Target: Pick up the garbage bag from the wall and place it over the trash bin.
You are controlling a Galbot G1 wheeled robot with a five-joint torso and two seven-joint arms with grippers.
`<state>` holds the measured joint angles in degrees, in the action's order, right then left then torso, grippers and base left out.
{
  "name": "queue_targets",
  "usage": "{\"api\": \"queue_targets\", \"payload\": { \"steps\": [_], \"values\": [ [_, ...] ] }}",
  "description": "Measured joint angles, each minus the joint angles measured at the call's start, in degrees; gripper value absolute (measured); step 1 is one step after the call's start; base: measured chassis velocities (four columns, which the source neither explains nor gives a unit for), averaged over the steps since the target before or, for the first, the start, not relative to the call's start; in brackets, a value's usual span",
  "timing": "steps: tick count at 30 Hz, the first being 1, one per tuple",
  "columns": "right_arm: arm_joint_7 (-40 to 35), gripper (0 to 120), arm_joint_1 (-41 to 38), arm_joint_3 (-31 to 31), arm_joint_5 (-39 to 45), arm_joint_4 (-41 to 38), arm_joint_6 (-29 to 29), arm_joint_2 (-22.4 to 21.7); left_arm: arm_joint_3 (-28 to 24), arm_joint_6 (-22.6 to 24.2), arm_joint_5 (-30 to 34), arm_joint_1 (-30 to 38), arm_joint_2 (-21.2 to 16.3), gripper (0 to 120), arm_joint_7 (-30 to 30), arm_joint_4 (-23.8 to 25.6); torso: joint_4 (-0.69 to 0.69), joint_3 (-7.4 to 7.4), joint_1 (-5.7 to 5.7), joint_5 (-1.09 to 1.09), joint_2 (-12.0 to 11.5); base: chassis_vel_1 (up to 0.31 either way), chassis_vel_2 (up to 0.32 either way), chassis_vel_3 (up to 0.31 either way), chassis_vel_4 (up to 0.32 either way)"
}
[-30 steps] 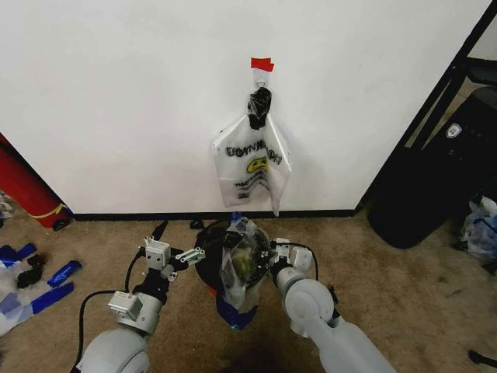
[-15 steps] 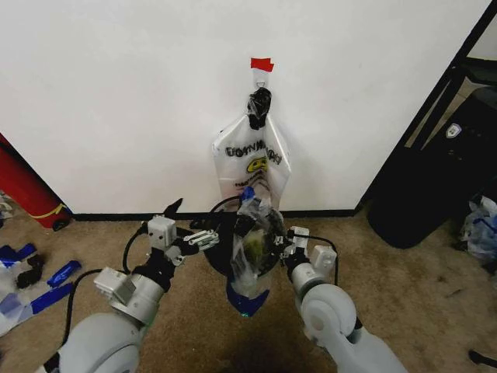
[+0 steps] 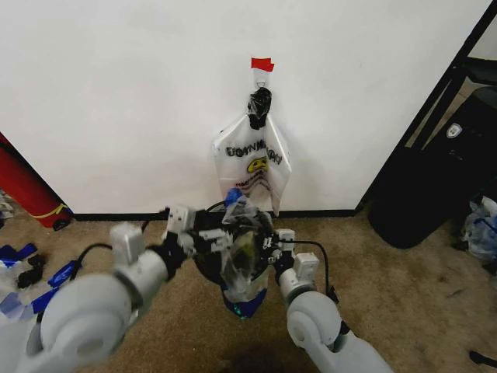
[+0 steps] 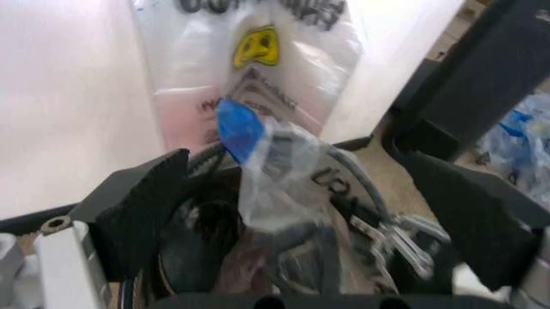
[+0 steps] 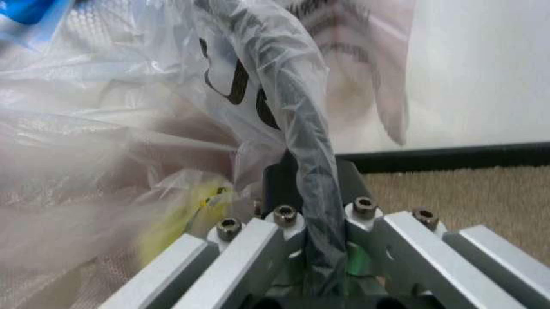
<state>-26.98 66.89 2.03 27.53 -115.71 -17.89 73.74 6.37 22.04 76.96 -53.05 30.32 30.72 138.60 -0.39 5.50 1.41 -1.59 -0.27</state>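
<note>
In the head view, the garbage bag [image 3: 243,260] is seen held up over the trash bin [image 3: 208,264], which is held off the carpet near the wall [image 3: 116,101]. A blue tape strip [image 3: 232,195] sits at the bag's top and another at its bottom. Behind it, a second printed bag [image 3: 252,163] hangs from a small hook [image 3: 262,78] under a piece of red tape [image 3: 262,64]. The left gripper [image 3: 211,237] is placed at the bag's left side and the right gripper [image 3: 268,242] at its right side.

The right wrist view supplies what the head view cannot: the bin's rim, covered by the bag's film [image 5: 310,180], is pinched between the right gripper's [image 5: 322,241] jaws, which are pressed together on it.

In the left wrist view, the left gripper's [image 4: 301,206] dark fingers [image 4: 142,206] are spread wide apart, with the crumpled bag and its blue tape between them and the bin's dark mouth just below. Whether the film is touched by them cannot be told.

A big red cylinder [image 3: 27,190] leans at the far left.
</note>
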Motion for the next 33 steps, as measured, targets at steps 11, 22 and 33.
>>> {"api": "queue_targets", "payload": {
  "steps": [11,22,33],
  "values": [
    [0.7,0,2.0,-0.5,-3.0,-0.8,1.7,0.3,-7.9,2.4,4.3,9.1,5.5,93,5.3,-4.8,-0.01,0.00,0.00,0.01,0.0,0.000,0.000,0.000,0.000],
    [0.6,0,2.8,-0.7,-1.4,-1.4,1.4,-0.2,-9.3,5.4,5.4,9.3,9.5,80,10.3,-7.7,-0.01,0.00,0.00,0.00,0.0,0.000,0.000,0.000,0.000],
    [0.7,0,2.5,-0.7,-1.1,-1.3,1.4,-0.6,-9.8,5.4,5.4,10.8,10.3,50,11.0,-9.6,-0.01,0.00,0.00,0.01,0.0,0.000,0.000,0.000,0.000]
  ]
}}
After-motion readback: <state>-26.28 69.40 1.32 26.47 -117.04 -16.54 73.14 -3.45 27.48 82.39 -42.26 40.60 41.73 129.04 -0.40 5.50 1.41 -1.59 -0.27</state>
